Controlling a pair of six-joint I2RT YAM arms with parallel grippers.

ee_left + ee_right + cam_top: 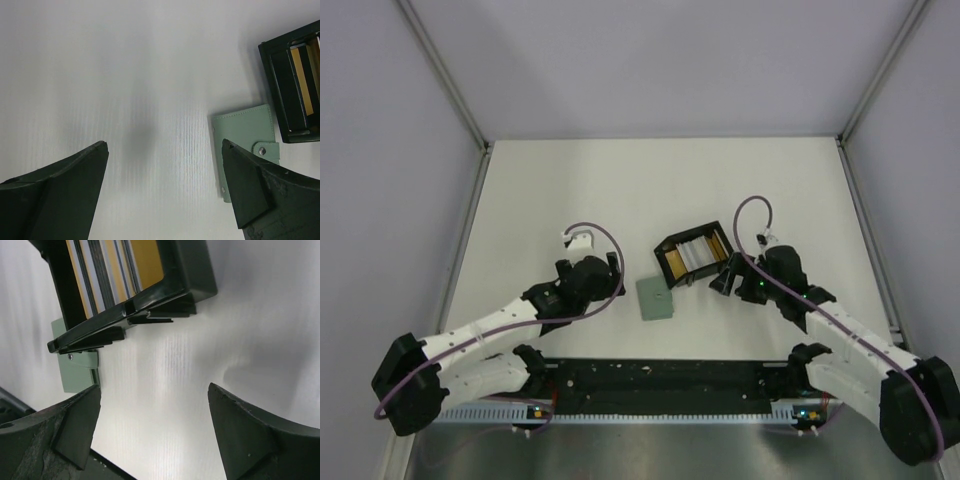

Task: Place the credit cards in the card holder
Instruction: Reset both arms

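The sage-green card holder lies shut and flat on the table between my two arms; it also shows in the left wrist view and the right wrist view. The credit cards, yellow-orange and white, stand on edge inside a black open box. Several yellow cards show in the right wrist view. My left gripper is open over bare table, just left of the card holder. My right gripper is open beside the box's near right corner, with nothing between its fingers.
The black box sits just behind the card holder, touching or slightly overlapping its far edge. A dark rail runs along the table's near edge between the arm bases. White walls enclose the table at left, right and back.
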